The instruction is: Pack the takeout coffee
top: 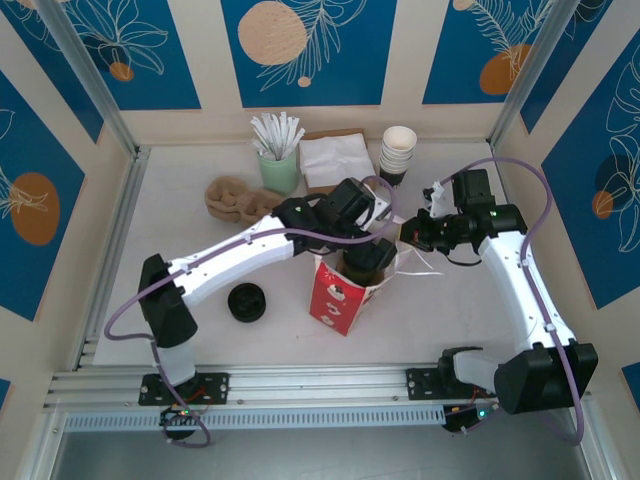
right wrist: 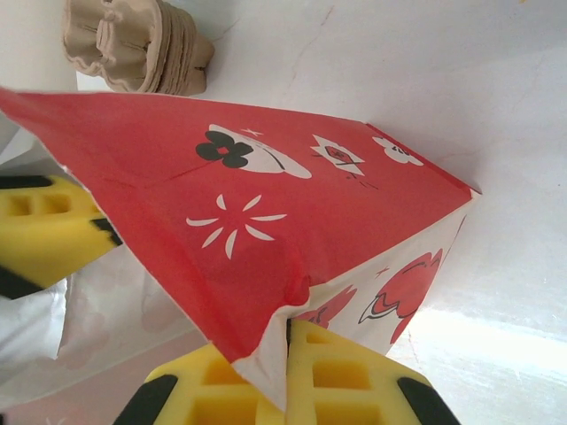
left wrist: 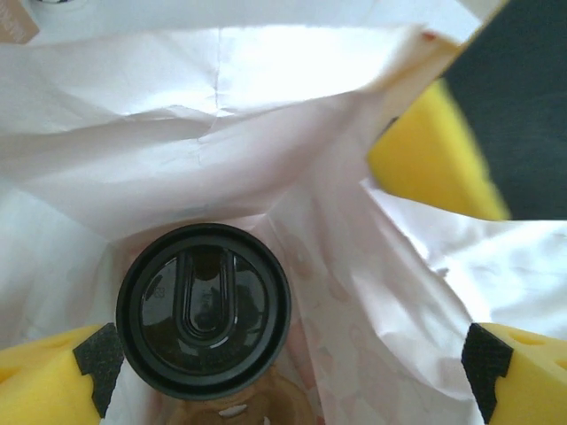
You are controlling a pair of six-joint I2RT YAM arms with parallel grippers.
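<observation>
Nearest, left wrist view: two yellow pads (left wrist: 49,385) of left claw (left wrist: 292,359), cut off at bottom corners; spread wide, gripping nothing; down inside open mouth of bag (left wrist: 266,133).
Nearest, right wrist view: right claw (right wrist: 288,354) clamped on a creased rim edge of bag; finger bases cut off at bottom edge.
Coffee cup (left wrist: 204,310) location: inside bag, low between left claw pads, just beside pad at lower left; contact there not discernible.
Hidden: cup sides almost entirely masked by own black lid and white bag lining; from above, cup covered by left claw and arm.
Hard to make out: brownish patch under lid at frame bottom, unidentifiable; blurred yellow-and-black shape beyond bag rim, upper right in left wrist view.
Orientation: lid facing straight toward left wrist camera, U-shaped ridge open toward top of frame; long axis running down into bag.
Bag posture: red-and-white, standing on table (top: 450,310), mouth up, between both claws.
Count, task items: one lidded cup; one bag.
Count, other items: one loose black lid (top: 247,301) left of bag; one stack of white cups (top: 398,152), number in stack unclear; one stack of cardboard cup carriers (top: 235,196); one pile of napkins (top: 335,160); one green holder of white sticks (top: 278,160).
Count, arms: two.
</observation>
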